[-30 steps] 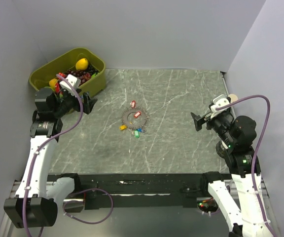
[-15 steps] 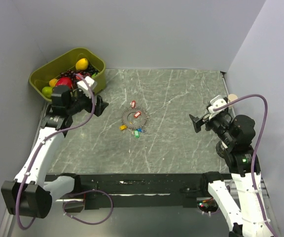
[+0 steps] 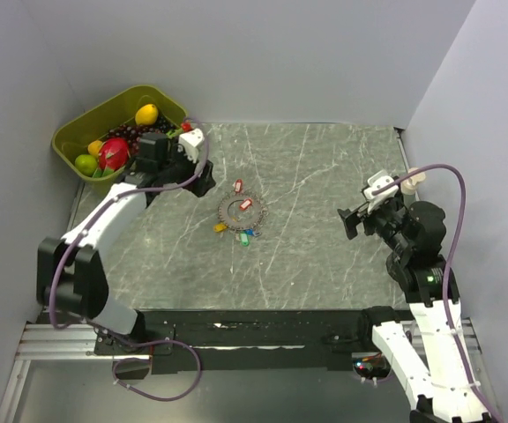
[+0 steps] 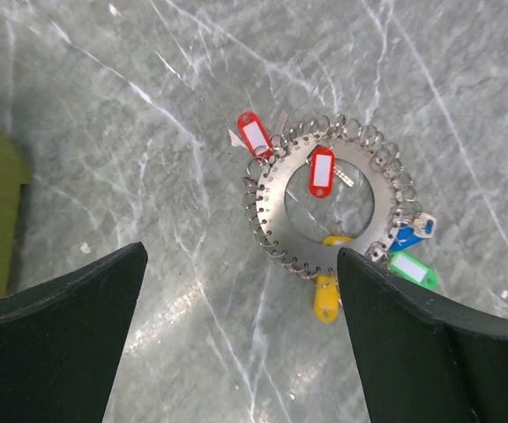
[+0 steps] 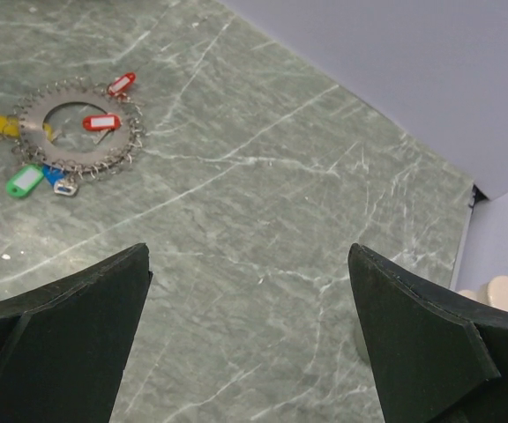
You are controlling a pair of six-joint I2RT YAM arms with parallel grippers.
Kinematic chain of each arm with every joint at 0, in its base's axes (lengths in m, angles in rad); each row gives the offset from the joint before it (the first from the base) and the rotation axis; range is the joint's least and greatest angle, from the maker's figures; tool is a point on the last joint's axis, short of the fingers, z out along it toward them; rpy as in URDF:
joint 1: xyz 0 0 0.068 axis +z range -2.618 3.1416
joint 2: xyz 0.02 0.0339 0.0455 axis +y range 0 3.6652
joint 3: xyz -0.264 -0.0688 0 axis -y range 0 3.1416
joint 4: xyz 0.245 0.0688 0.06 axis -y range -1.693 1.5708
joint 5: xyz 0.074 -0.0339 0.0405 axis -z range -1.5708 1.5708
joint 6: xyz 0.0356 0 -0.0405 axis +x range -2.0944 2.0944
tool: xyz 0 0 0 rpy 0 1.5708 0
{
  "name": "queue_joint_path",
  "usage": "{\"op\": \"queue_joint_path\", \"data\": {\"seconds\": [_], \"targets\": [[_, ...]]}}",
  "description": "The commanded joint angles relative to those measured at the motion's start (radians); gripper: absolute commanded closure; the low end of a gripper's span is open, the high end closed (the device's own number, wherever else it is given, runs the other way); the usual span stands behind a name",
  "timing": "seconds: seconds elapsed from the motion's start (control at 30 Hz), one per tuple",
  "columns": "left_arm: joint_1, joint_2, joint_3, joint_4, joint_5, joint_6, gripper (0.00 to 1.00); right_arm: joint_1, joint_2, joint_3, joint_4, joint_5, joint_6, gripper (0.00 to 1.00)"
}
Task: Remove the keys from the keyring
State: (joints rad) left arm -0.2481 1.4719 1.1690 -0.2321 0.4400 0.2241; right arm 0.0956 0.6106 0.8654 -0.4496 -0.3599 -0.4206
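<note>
Right claw (image 3: 349,221): stands nearest your side, close to the right edge of the surface (image 3: 324,167). Its jaws are spread wide and hold nothing. The keyring lies well apart from it, toward the middle of the surface, and shows small in the far left corner of its wrist view.

Keyring (image 3: 228,211): lies flat at about the centre of the surface, free of both claws. It is a round silvery ring fringed with small wire loops, so it gives you no long axis to line up on. The keys (image 4: 322,170) fan out from it. One red tag lies across the central hole. The outer red key (image 4: 254,135) sticks out toward the far edge. The yellow key (image 4: 326,296) points to the near left, with the blue key (image 4: 403,239) and green key (image 4: 413,270) beside it on the near right. All appear attached; none is off yet.

Left claw (image 3: 205,177): the nearer arm by a clear margin. Its jaws are spread wide and empty, and it sits just beyond the keyring on the far left side. In its wrist view the ring falls between the fingers, closer to the right one. The outer red key is the tag closest to it.

Bin (image 3: 67,139): sits at the far left corner, holds fruit (image 3: 147,114), and is not concerned.

Judgement: the left arm is placed for the first grasp, and the tags are small, so expect fine alignment.
</note>
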Motion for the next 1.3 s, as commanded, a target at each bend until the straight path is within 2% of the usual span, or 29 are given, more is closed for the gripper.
{"op": "queue_joint_path", "data": {"seconds": [0.0, 0.17, 0.5, 0.77, 0.93, 1.07, 1.23, 1.27], "targets": [[-0.043, 0.086, 0.063, 0.002, -0.05, -0.003, 0.04, -0.002, 0.021, -0.014, 0.049, 0.035, 0.0, 0.0], [-0.095, 0.156, 0.073, 0.051, -0.141, -0.031, 0.04, -0.002, 0.025, -0.039, 0.065, 0.05, -0.012, 0.0], [-0.203, 0.341, 0.207, -0.001, -0.299, -0.043, 0.04, -0.002, 0.041, -0.06, 0.078, 0.081, -0.017, 0.0], [-0.253, 0.387, 0.239, -0.009, -0.356, -0.049, 0.03, -0.002, 0.048, -0.065, 0.08, 0.076, -0.012, 0.0], [-0.258, 0.467, 0.313, -0.047, -0.429, -0.088, 0.01, -0.002, 0.058, -0.066, 0.075, 0.062, -0.004, 0.0], [-0.249, 0.511, 0.343, -0.069, -0.429, -0.117, 0.15, -0.002, 0.066, -0.065, 0.072, 0.056, -0.001, 0.0], [-0.218, 0.538, 0.356, -0.076, -0.374, -0.16, 0.2, -0.002, 0.063, -0.071, 0.075, 0.055, -0.004, 0.0], [-0.205, 0.544, 0.359, -0.078, -0.354, -0.17, 0.24, -0.002, 0.064, -0.071, 0.074, 0.053, -0.004, 0.0]]}}
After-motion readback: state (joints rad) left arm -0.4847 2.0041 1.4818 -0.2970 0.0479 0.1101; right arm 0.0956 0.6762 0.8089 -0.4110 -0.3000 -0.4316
